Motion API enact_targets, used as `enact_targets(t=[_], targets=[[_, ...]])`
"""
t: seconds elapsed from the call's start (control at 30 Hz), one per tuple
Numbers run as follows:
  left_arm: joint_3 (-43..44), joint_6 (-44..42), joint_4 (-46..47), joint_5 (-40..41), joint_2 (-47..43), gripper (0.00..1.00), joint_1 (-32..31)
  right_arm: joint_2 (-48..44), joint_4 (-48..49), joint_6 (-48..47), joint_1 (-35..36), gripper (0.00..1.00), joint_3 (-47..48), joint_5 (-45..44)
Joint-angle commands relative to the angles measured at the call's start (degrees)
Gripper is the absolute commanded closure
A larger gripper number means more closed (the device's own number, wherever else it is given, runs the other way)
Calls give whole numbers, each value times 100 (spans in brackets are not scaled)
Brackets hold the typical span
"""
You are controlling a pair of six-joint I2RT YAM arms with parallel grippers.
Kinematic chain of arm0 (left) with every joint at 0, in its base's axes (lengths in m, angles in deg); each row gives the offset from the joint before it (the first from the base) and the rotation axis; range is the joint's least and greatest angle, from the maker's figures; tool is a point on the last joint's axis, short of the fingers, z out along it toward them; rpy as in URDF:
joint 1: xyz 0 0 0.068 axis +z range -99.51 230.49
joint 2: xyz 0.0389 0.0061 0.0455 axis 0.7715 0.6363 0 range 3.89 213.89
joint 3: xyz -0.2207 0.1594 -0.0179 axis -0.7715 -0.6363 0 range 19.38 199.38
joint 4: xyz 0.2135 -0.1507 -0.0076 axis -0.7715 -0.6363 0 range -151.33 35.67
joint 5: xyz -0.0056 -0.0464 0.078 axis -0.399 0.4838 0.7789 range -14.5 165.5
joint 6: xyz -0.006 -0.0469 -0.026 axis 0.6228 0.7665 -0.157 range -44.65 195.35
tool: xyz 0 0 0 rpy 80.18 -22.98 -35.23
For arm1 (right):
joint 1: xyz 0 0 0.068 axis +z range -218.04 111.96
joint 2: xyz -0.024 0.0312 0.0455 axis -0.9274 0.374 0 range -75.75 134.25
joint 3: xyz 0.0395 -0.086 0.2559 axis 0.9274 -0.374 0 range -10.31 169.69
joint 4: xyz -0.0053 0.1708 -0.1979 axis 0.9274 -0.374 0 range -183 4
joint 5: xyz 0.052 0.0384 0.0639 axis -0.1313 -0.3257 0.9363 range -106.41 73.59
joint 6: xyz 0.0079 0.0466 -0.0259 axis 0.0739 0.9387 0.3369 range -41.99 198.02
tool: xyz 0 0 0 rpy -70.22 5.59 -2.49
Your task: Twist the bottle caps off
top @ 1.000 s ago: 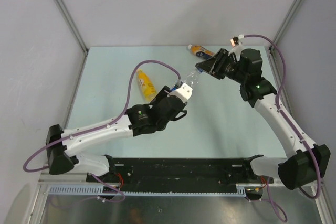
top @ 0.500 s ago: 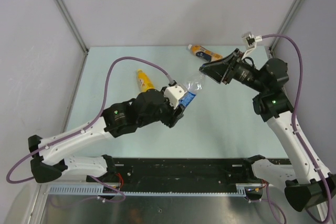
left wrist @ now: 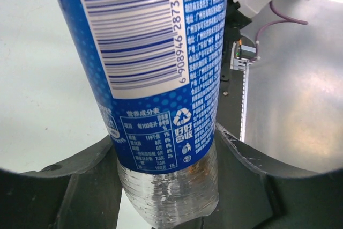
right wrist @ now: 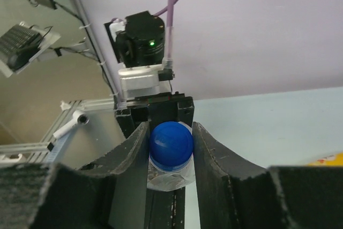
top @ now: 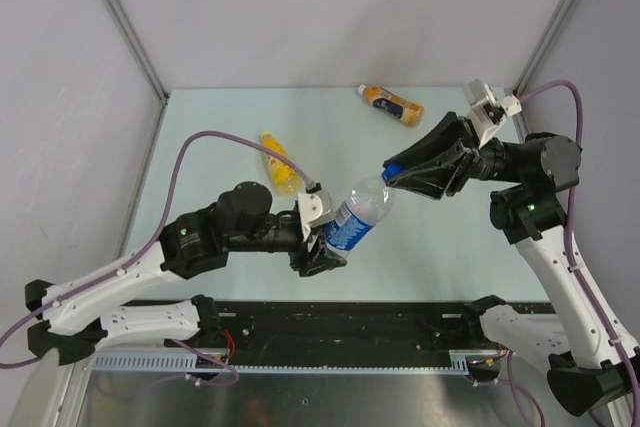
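My left gripper (top: 325, 239) is shut on the lower body of the clear bottle with the blue label (top: 358, 212) and holds it tilted above the table. In the left wrist view the label (left wrist: 155, 68) fills the frame between my fingers, with the left gripper (left wrist: 166, 186) round the clear base. My right gripper (top: 397, 173) is shut on this bottle's blue cap (right wrist: 170, 143), one finger on each side. The yellow bottle (top: 279, 163) with its yellow cap (top: 266, 136) lies on the table. The orange bottle (top: 393, 102) with its white cap (top: 362, 90) lies at the back.
The pale green table (top: 450, 237) has grey walls on three sides. A black rail (top: 340, 322) runs along the near edge by the arm bases. A purple cable (top: 210, 142) loops over the left arm near the yellow bottle.
Both arms have brought the clear bottle toward the near edge and raised it. The left gripper still holds it low on the body; the right gripper stays at the cap end.
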Motion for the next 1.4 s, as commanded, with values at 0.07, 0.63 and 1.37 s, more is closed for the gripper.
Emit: enact_targets(t=[0.07, 0.63, 1.37], targets=[[-155, -668, 1694, -1559, -525, 100, -145, 86, 139, -36, 37, 100, -69, 442], [-465, -704, 1847, -857, -440, 100, -84, -163, -64, 145, 32, 58, -73, -846], [-822, -925, 1766, 717, -12, 100, 314, -145, 372, 660, -234, 1, -73, -1550]])
